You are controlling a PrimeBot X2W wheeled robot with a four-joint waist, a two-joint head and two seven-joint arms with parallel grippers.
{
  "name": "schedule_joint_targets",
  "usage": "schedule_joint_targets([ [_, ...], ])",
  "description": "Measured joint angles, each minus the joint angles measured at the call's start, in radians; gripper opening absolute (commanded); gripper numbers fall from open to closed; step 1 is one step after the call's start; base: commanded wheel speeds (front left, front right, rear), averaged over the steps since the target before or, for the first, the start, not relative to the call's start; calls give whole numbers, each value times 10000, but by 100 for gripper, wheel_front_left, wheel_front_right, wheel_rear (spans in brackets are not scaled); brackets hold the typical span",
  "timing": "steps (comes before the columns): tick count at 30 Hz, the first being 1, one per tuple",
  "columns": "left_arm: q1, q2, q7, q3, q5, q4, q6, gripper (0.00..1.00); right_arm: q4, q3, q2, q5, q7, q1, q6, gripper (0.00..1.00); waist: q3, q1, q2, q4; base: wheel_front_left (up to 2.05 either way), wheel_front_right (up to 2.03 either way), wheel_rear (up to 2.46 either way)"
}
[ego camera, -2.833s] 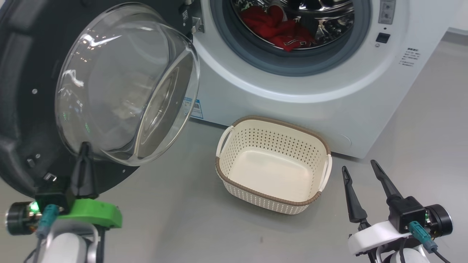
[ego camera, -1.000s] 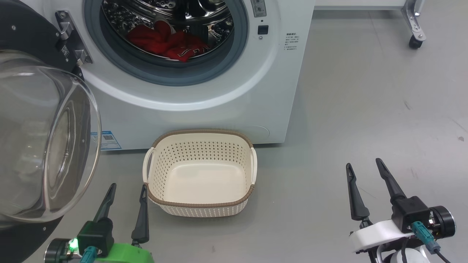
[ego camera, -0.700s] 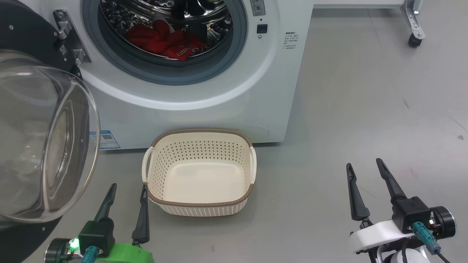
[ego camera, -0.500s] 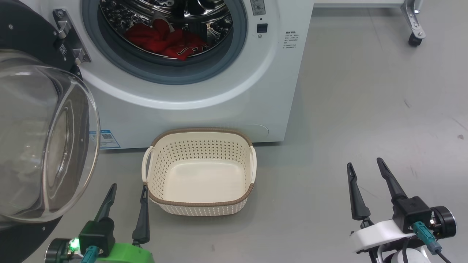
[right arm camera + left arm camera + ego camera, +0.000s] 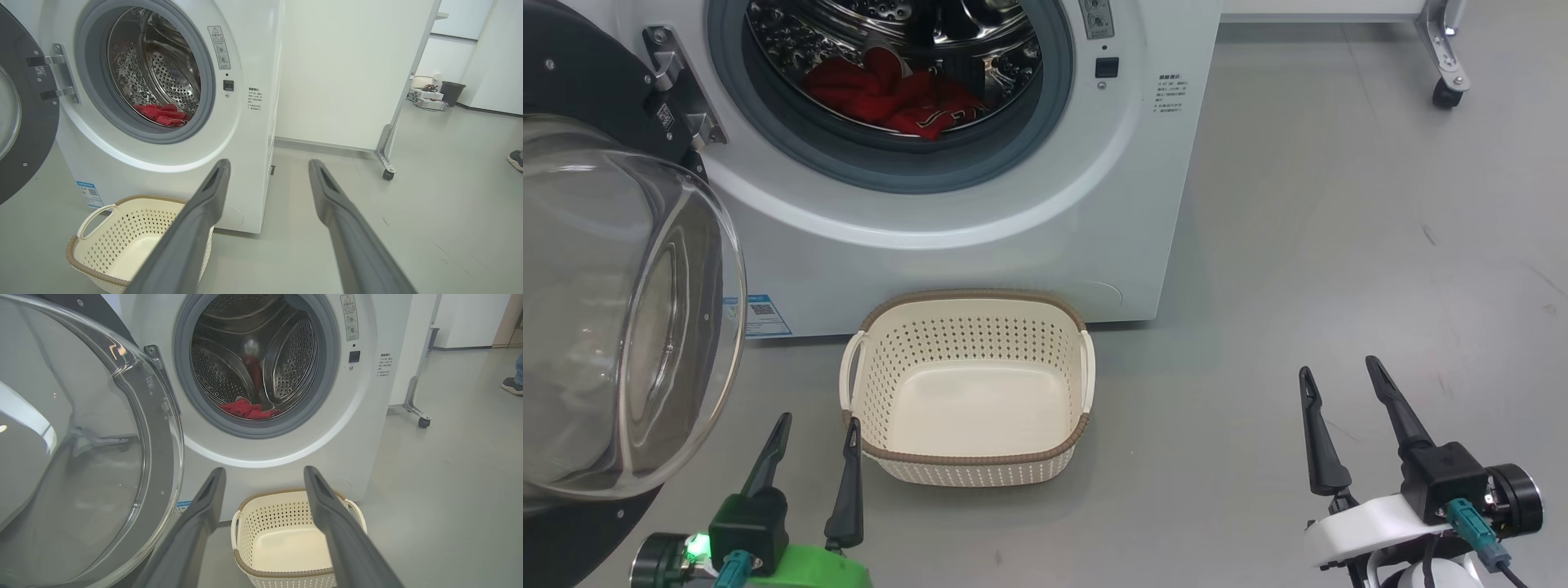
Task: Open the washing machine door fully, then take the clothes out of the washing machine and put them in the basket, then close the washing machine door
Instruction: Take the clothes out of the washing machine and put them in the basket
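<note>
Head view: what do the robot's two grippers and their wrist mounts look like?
The left gripper has two long, dark, tapered fingers on a black block, a green bracket, a glowing green light and a teal cable plug. The right gripper matches, but its bracket is white, with a black round end cap.

one washing machine (image 5: pixel 980 261), one door (image 5: pixel 621 310), one basket (image 5: pixel 976 459), two hands (image 5: pixel 818 420) (image 5: pixel 1339 366)
</note>
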State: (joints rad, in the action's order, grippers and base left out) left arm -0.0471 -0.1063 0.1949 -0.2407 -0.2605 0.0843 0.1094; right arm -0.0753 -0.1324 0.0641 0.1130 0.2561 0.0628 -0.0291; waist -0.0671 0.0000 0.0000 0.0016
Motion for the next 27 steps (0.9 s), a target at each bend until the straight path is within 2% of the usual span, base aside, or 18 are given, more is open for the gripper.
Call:
schedule_joint_targets([
  [13, 2, 29, -63, -96, 0, -138, 0, 100, 81, 17, -12, 0, 0, 29, 0, 100, -149, 0, 0, -20, 37, -37, 0],
  [27, 3, 31, -63, -92, 0, -151, 0, 100, 81, 17, -21, 0, 0, 28, 6, 100, -151, 0, 0, -27, 95, -95, 0],
])
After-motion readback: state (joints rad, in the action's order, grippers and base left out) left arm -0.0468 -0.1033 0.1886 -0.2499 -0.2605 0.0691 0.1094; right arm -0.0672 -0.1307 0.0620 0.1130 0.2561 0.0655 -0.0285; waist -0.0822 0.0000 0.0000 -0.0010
